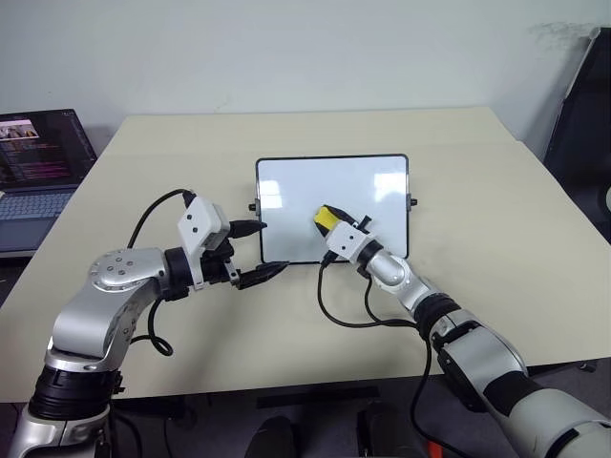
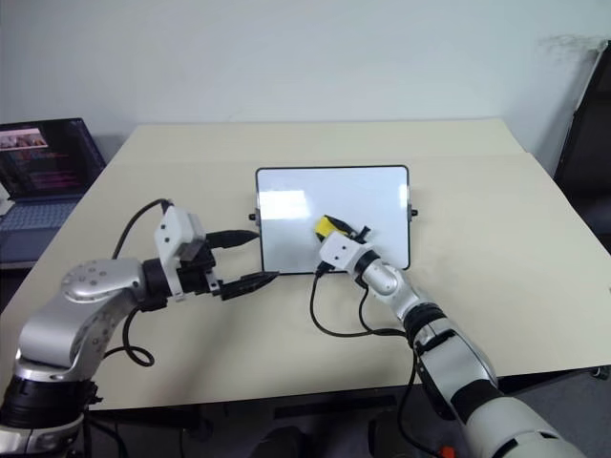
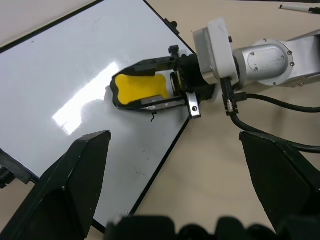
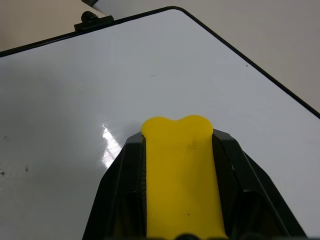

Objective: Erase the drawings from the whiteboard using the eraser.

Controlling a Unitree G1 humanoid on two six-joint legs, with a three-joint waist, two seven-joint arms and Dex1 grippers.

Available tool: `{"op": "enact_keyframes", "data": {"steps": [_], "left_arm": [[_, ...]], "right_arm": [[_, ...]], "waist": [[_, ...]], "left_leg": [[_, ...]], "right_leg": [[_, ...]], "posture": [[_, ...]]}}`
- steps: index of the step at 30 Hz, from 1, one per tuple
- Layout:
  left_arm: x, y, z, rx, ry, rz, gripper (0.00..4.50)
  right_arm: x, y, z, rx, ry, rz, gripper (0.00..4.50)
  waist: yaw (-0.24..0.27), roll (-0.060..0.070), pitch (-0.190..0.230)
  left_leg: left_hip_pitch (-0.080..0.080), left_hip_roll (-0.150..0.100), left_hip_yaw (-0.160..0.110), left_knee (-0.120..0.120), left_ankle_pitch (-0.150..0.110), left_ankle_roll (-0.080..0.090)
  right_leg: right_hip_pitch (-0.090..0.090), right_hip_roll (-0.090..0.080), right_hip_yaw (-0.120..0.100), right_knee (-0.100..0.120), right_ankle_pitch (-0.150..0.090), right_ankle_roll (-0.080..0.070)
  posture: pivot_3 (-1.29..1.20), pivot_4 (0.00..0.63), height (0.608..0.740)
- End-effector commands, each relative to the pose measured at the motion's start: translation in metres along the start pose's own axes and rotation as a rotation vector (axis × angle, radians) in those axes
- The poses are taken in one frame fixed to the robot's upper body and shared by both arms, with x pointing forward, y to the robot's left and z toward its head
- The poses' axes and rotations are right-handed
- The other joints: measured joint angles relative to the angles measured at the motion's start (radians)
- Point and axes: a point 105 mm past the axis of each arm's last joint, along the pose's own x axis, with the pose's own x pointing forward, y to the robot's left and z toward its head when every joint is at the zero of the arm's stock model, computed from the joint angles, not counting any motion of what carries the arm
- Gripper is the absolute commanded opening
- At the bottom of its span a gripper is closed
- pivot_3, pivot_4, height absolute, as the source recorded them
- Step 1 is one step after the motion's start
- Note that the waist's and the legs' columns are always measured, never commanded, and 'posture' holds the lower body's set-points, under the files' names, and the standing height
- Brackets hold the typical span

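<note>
Right gripper (image 1: 327,218) pinching the matte yellow eraser (image 3: 139,88), low over the glossy, black-framed whiteboard (image 1: 286,186) near its front edge, mid-desk (image 1: 496,239). Faint marker speck (image 3: 152,118) beside it. Left gripper (image 1: 263,251) spread wide, off the board's left front corner.

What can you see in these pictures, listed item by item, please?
whiteboard: one, white with a thin black frame, flat at the table's middle.
eraser: one, yellow, over the whiteboard, held.
drawing: one small black mark, beside the eraser.
table: one, beige.
laptop: one, dark, open, off the table's left side.
pen: one, on the table.
left gripper: black fingers, open, at the whiteboard's left edge.
right gripper: black fingers, shut on the eraser.
</note>
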Motion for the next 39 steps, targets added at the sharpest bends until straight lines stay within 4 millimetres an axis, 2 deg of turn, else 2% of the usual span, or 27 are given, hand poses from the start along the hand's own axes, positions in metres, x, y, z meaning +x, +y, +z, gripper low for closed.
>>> {"op": "enact_keyframes", "data": {"steps": [1,5,7,10,13,16,19,25,28,32,35,39], "left_arm": [[-0.006,0.013,0.011,0.037,-0.039,0.066,4.50],[-0.011,0.019,0.010,0.013,-0.047,0.100,4.50],[-0.014,0.021,0.007,0.004,-0.042,0.113,4.50],[-0.016,0.022,0.003,0.001,-0.030,0.119,4.50],[-0.016,0.022,0.000,-0.002,-0.025,0.118,4.50],[-0.016,0.022,-0.002,-0.003,-0.023,0.119,4.50],[-0.017,0.023,-0.005,-0.004,-0.014,0.123,4.50],[-0.019,0.023,-0.007,-0.004,-0.007,0.135,4.50],[-0.018,0.022,-0.007,-0.007,-0.015,0.134,4.50],[-0.016,0.020,-0.007,-0.009,-0.016,0.132,4.50],[-0.016,0.020,-0.008,-0.013,-0.015,0.134,4.50],[-0.018,0.020,-0.011,-0.014,-0.009,0.136,4.50]], "right_arm": [[-0.005,-0.007,0.005,-0.020,-0.049,-0.028,1.35],[-0.004,-0.035,0.028,-0.028,-0.166,-0.139,1.35],[-0.006,-0.047,0.033,-0.027,-0.193,-0.184,1.35],[-0.009,-0.060,0.029,-0.017,-0.174,-0.237,1.34],[-0.009,-0.065,0.017,-0.025,-0.108,-0.253,1.34],[-0.007,-0.059,0.007,-0.015,-0.048,-0.233,1.34],[-0.003,-0.041,-0.002,0.006,0.011,-0.171,1.34],[0.001,-0.010,0.003,0.011,-0.007,-0.062,1.34],[-0.002,0.004,-0.004,-0.003,0.025,-0.005,1.34],[-0.003,0.012,-0.006,-0.027,0.035,0.037,1.34],[-0.003,-0.006,-0.002,-0.008,0.016,-0.045,1.34],[-0.009,-0.060,0.035,0.043,-0.176,-0.220,1.34]], "waist": [[0.000,0.000,0.000],[0.002,0.001,0.002],[0.002,0.001,0.002],[0.002,0.001,0.002],[0.003,0.001,0.002],[0.002,0.001,0.002],[-0.001,0.000,0.002],[-0.011,0.000,0.002],[-0.013,0.000,0.002],[-0.016,0.000,0.001],[-0.017,0.000,0.001],[-0.014,0.001,0.002]], "left_leg": [[-0.001,0.000,0.000,0.000,0.000,0.000],[-0.004,0.000,0.000,0.000,0.000,0.000],[-0.006,0.000,0.000,-0.001,0.000,0.000],[-0.011,0.000,0.000,-0.002,0.000,-0.001],[-0.021,0.000,0.000,-0.001,0.002,-0.004],[-0.021,0.000,0.001,-0.002,0.002,-0.004],[-0.020,0.000,0.002,-0.002,0.002,-0.004],[-0.018,0.000,0.002,-0.001,0.001,-0.001],[-0.018,0.000,0.002,0.000,0.001,-0.001],[-0.017,0.000,0.001,0.000,0.001,-0.001],[-0.017,0.000,0.001,0.000,0.001,-0.002],[-0.019,0.000,0.001,0.000,0.001,-0.002]], "right_leg": [[-0.001,0.000,0.000,0.000,0.000,0.000],[-0.004,0.000,0.000,-0.002,0.000,0.000],[-0.005,-0.002,0.000,-0.003,0.000,0.000],[-0.011,-0.003,0.000,-0.004,-0.001,0.000],[-0.021,-0.004,0.000,-0.003,-0.001,0.000],[-0.021,-0.004,0.000,-0.004,-0.001,0.000],[-0.021,-0.004,0.000,-0.003,-0.001,0.000],[-0.019,-0.004,0.000,0.000,0.000,0.000],[-0.019,-0.004,0.000,0.001,0.000,0.000],[-0.018,-0.004,0.000,0.001,0.000,0.000],[-0.018,-0.004,0.000,0.001,0.000,0.000],[-0.019,-0.004,0.000,0.000,0.000,0.000]], "posture": [[0.00,0.150,0.740],[0.00,0.150,0.740],[0.00,0.150,0.740],[0.00,0.150,0.740],[0.00,0.150,0.740],[0.00,0.150,0.740],[0.00,0.150,0.740],[0.00,0.150,0.740],[0.00,0.150,0.740],[0.00,0.150,0.740],[0.00,0.150,0.740],[0.00,0.150,0.740]]}}
